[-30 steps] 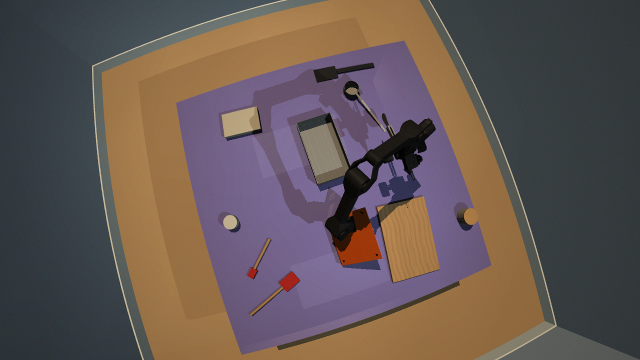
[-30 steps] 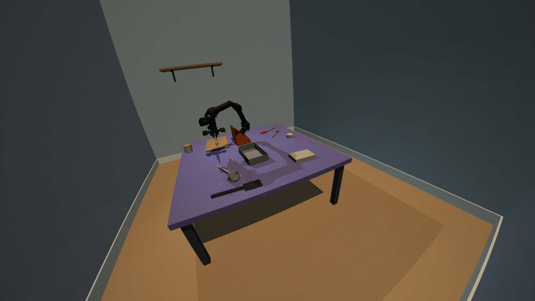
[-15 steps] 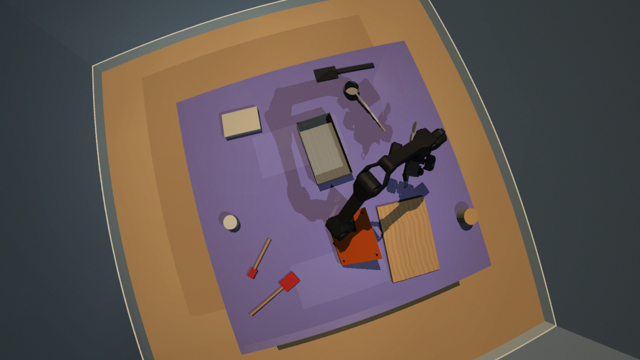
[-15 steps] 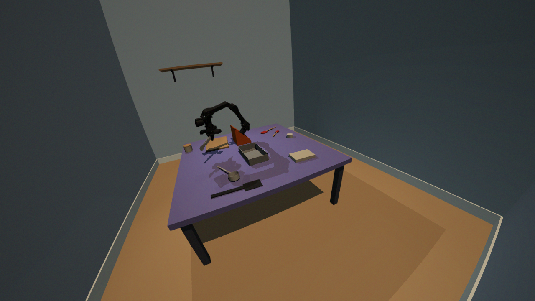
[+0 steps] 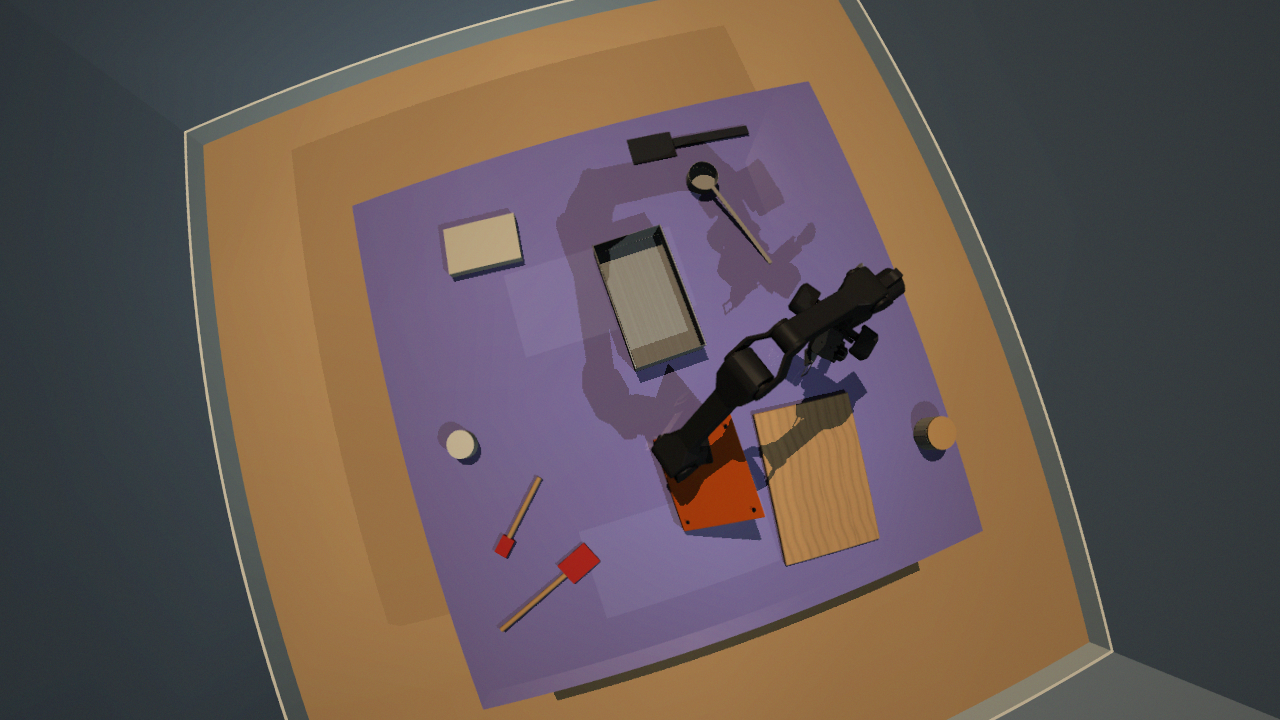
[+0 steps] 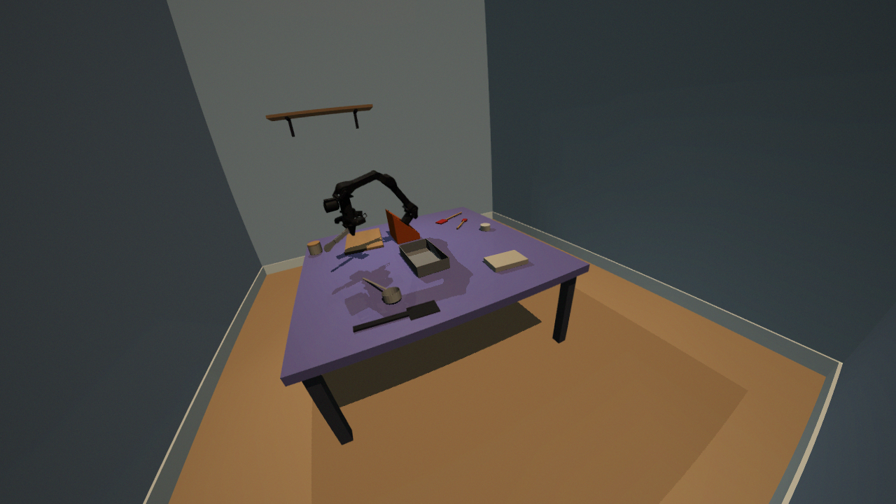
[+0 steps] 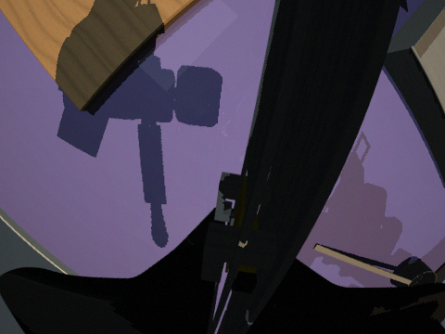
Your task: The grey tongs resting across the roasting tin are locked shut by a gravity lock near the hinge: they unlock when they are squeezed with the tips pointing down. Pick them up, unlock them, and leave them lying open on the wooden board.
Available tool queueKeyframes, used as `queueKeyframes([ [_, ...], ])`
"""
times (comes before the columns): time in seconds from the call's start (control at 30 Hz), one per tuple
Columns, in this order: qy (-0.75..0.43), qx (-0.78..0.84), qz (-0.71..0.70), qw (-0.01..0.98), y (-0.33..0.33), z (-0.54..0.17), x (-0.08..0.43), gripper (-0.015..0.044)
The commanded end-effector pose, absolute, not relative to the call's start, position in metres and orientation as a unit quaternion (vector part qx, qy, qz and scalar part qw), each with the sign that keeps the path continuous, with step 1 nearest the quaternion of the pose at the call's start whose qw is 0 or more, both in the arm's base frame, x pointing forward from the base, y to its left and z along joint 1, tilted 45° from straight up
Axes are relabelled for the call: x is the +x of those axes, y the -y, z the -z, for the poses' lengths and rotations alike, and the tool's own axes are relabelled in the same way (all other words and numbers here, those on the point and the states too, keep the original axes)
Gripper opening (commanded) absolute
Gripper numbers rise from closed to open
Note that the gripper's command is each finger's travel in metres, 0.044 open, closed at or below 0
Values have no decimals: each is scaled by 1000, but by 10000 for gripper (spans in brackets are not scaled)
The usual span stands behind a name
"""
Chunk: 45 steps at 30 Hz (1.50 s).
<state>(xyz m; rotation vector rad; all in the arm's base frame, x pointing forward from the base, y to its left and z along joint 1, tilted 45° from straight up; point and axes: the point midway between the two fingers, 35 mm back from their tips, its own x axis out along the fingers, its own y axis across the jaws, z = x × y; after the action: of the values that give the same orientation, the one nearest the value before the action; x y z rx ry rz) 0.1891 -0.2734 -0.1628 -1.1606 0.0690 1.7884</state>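
Note:
My gripper (image 5: pixel 827 345) (image 6: pixel 353 220) (image 7: pixel 225 217) is shut on the grey tongs (image 6: pixel 335 241) (image 7: pixel 324 93) and holds them in the air, just off the far-side edge of the wooden board (image 5: pixel 832 488) (image 6: pixel 370 234) (image 7: pixel 28 28). In the exterior view the tongs slant down and left from the gripper, tips low, with the small hinge loop up at the right. Their arms look together; the lock itself cannot be made out. The arm mostly hides them in the top view. The roasting tin (image 5: pixel 648 304) (image 6: pixel 432 269) has no tongs across it.
An orange sloping panel (image 5: pixel 729 492) (image 6: pixel 400 230) stands beside the board. A wooden cylinder (image 5: pixel 938 433) (image 6: pixel 315 248) is near the table edge. A ladle (image 5: pixel 702 182) (image 6: pixel 391 295), a black spatula (image 5: pixel 652 147) (image 6: pixel 423 309) and a cream block (image 5: pixel 483 243) (image 6: pixel 506 260) lie farther away.

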Motion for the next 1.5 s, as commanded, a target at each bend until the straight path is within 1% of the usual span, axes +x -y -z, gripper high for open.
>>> queueKeyframes([
  [0.0, -30, -483, -733, 478, 282, 162, 178, -150],
  [0.37, 12, -527, -732, 431, 315, 156, 106, -150],
  [0.7, 58, -559, -732, 386, 331, 149, 34, -150],
  [1.1, 120, -588, -727, 335, 331, 138, -55, -150],
  [1.47, 180, -604, -718, 295, 314, 127, -135, -150],
])
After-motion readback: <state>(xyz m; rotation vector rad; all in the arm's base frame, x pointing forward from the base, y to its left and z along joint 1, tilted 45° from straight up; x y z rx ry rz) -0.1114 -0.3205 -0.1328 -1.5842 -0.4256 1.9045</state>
